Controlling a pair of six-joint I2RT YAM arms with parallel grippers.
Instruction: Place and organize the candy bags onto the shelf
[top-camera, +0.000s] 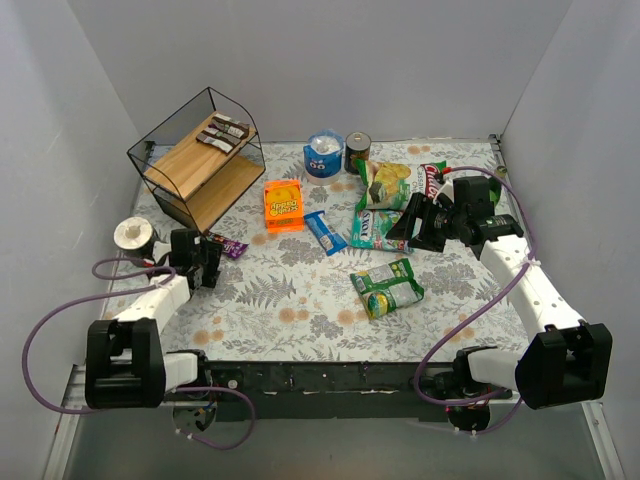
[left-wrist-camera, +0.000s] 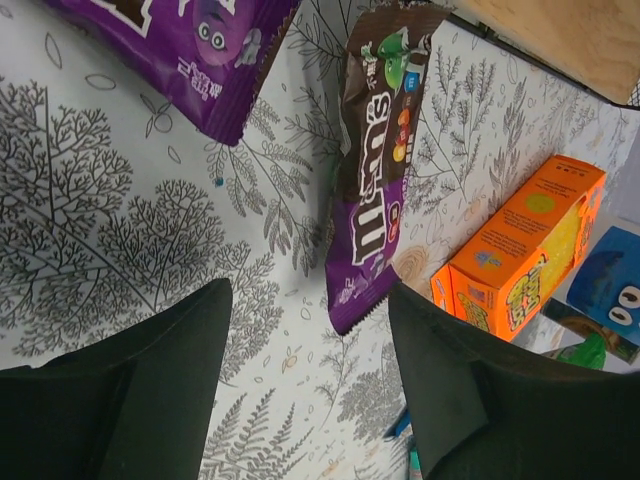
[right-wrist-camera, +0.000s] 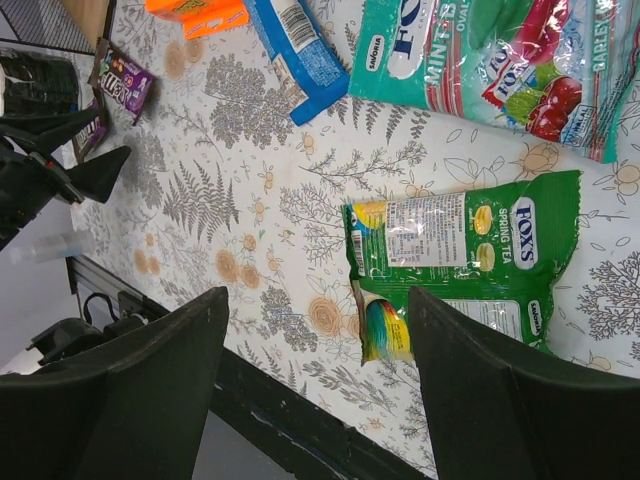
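Overhead view. The shelf (top-camera: 200, 160) stands at the upper left of the flower-patterned counter (top-camera: 300, 300), with two brown bars (top-camera: 222, 133) lying side by side on its top board. The other candy bags lie flat on the counter. The left tool (top-camera: 203, 262) sits low at the left of the frame, just below the shelf. The right tool (top-camera: 412, 226) hangs at the right of centre, over the edge of a teal pouch (top-camera: 375, 231). A blue bar (top-camera: 325, 232) and an orange box (top-camera: 283, 203) lie at centre. A green chip bag (top-camera: 385, 183), a blue tub (top-camera: 323, 155) and a can (top-camera: 358, 152) sit along the upper edge.

Left wrist view. The left tool (left-wrist-camera: 310, 390) has its fingers (left-wrist-camera: 170, 400) apart. The lower end of a brown candy bag (left-wrist-camera: 375, 180) lies on the counter between them, with no contact visible. A purple bag (left-wrist-camera: 190, 40) lies at the upper left.

Right wrist view. The right tool (right-wrist-camera: 315, 380) has its fingers (right-wrist-camera: 520, 400) spread and holds nothing. A green pouch (right-wrist-camera: 460, 260) lies on the counter between them, below the teal pouch at the upper right.
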